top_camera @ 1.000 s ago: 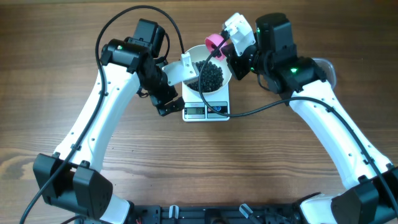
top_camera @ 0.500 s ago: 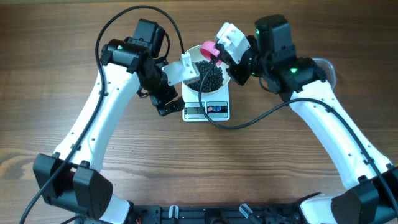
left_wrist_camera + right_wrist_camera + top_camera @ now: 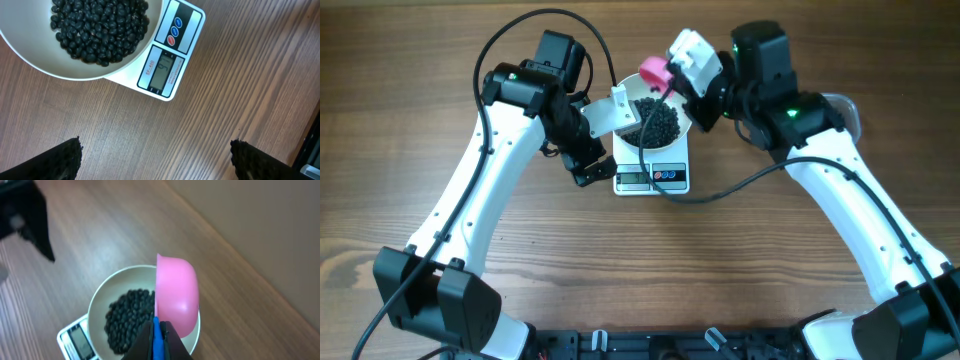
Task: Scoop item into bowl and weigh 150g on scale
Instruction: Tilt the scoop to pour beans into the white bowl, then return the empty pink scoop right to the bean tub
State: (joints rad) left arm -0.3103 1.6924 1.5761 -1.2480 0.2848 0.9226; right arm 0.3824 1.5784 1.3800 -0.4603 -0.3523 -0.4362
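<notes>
The beans (image 3: pixel 97 27) lie heaped in the bowl (image 3: pixel 30 52), which sits on the scale (image 3: pixel 172 55). Above its rim the pink scoop (image 3: pixel 175 292) is tipped sideways, its blue handle (image 3: pixel 156 335) pinched by the closed right jaws. It is better to pour slowly, a few beans at once, watching the display (image 3: pixel 162 75). The left jaws gape wide and empty beside the scale.

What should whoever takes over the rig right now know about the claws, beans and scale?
Left claw: open, empty, over the table beside the scale.
Right claw: shut on the scoop handle; scoop tipped sideways over the rim of the bowl.
Done: bowl sits on the scale, heap of beans inside.
Left: display unreadable from here; check it, then add or remove beans to reach target.
</notes>
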